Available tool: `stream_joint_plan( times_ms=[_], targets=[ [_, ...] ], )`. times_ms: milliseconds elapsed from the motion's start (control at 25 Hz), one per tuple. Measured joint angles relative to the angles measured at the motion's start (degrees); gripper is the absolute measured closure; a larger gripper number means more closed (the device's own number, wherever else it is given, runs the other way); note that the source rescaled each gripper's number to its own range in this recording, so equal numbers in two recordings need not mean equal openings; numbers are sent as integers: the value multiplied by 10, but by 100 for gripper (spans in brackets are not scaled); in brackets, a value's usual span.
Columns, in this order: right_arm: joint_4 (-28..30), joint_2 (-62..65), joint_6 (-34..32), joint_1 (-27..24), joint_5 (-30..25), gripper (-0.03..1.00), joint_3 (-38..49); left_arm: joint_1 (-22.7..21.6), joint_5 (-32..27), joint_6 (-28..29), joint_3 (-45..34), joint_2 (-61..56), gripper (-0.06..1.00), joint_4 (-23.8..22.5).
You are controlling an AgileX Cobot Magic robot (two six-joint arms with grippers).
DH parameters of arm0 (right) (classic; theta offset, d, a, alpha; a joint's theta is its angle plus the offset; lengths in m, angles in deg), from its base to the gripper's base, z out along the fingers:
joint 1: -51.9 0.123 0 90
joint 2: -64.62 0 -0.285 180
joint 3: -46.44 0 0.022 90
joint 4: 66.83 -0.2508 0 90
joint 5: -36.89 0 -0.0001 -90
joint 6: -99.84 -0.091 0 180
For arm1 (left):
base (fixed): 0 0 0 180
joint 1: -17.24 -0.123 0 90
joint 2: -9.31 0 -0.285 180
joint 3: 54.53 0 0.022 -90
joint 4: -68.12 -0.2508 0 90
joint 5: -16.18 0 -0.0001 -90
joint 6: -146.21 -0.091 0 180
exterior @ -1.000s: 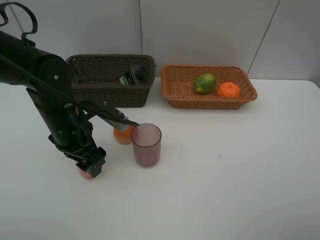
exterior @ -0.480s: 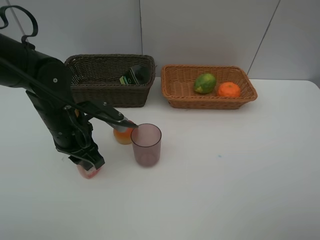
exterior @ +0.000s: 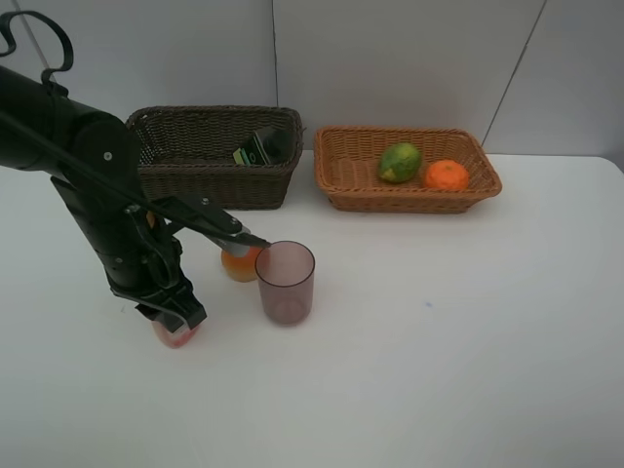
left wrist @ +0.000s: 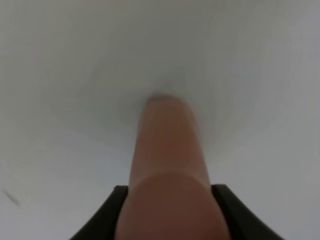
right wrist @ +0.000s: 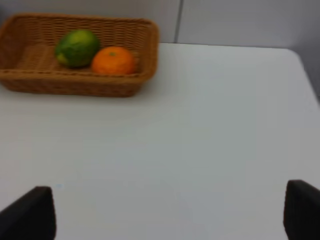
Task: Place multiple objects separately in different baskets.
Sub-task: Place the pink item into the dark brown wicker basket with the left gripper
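Note:
The pink bottle (exterior: 175, 337) lies on the white table at the front left. My left gripper (exterior: 175, 320) points down on it, and in the left wrist view the bottle (left wrist: 167, 150) fills the gap between the dark fingers (left wrist: 111, 212). The translucent purple cup (exterior: 285, 283) stands upright to the right, with the red-orange peach (exterior: 237, 264) just behind it. The dark pump bottle (exterior: 261, 146) lies in the dark brown basket (exterior: 214, 187). The green fruit (exterior: 400, 162) and the orange (exterior: 447, 175) lie in the tan basket (exterior: 341, 187). My right gripper (right wrist: 167, 215) is open, well short of that basket.
Both baskets stand side by side at the back against the grey wall. A cable from the left arm runs close to the peach and the cup's rim. The right wrist view shows the tan basket (right wrist: 75, 87) and bare table in front of it.
My left gripper has closed on the pink bottle. Nothing else has moved.

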Motion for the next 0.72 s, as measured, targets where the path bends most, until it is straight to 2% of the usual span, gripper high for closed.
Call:
stream_joint_plan(
  times_ms=[160, 360, 560, 720],
  targets=[
    [20, 0, -7, 0, 9, -1, 0, 0, -3, 12, 2, 0, 56, 0],
    [21, 0, -7, 0, 10, -1, 0, 0, -85, 62, 58, -10, 56, 1],
    [21, 0, -7, 0, 10, -1, 0, 0, -174, 98, 152, -45, 56, -8],
    [21, 0, -7, 0, 10, -1, 0, -12, -227, 130, 267, -52, 56, -50]
  ],
)
